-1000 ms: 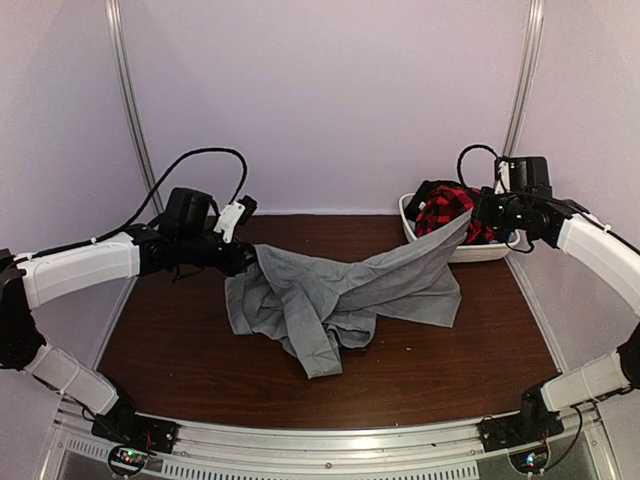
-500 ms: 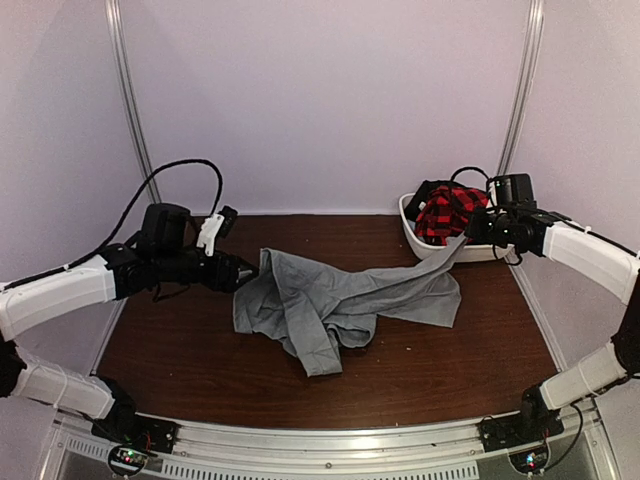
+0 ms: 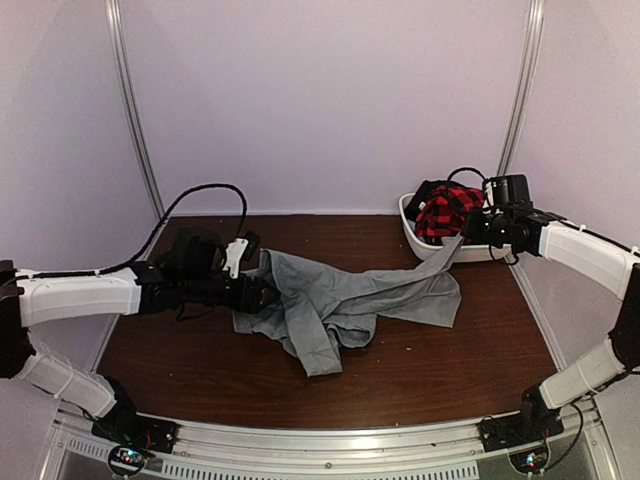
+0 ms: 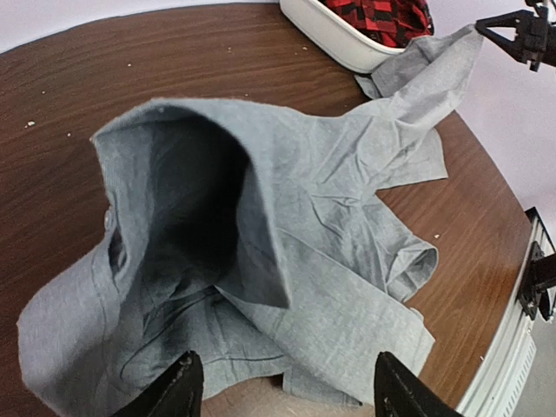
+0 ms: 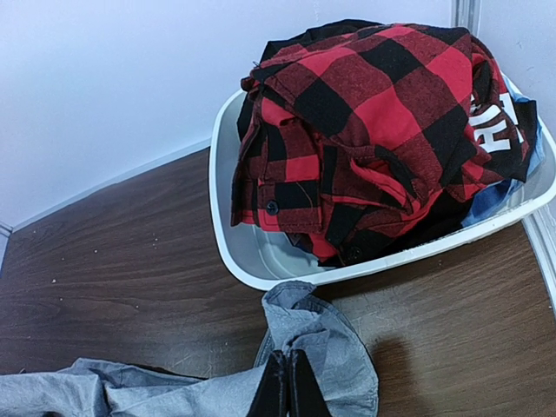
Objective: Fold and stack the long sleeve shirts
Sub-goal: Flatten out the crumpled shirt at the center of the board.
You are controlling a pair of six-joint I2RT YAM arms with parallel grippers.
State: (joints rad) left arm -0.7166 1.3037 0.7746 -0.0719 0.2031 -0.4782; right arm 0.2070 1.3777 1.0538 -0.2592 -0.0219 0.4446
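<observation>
The left end effector [image 4: 285, 382] is open, its fingers on either side of the shirt's [image 3: 345, 295] near-left edge with cloth between them but nothing gripped. The right end effector [image 5: 287, 365] is closed on a pinch of the same grey cloth and holds it raised just in front of the bin [image 5: 221, 217].

From the left end effector the shirt lies straight ahead, toward the right. Its long axis runs across the table [image 3: 180, 360], from left of centre up to the far right corner where the right arm holds its end. The left arm is nearer the bulk of the cloth; the right arm has only the drawn-out tip.

The shirt is plain light grey and badly crumpled. In the left wrist view one fold stands up like an open hood, with creased layers bunched below it and a rolled edge to the right. I cannot tell collar from hem. It is not yet spread flat, so folding looks barely begun.

A red-and-black plaid shirt [image 5: 365, 113] is heaped in the bin on other dark garments.
</observation>
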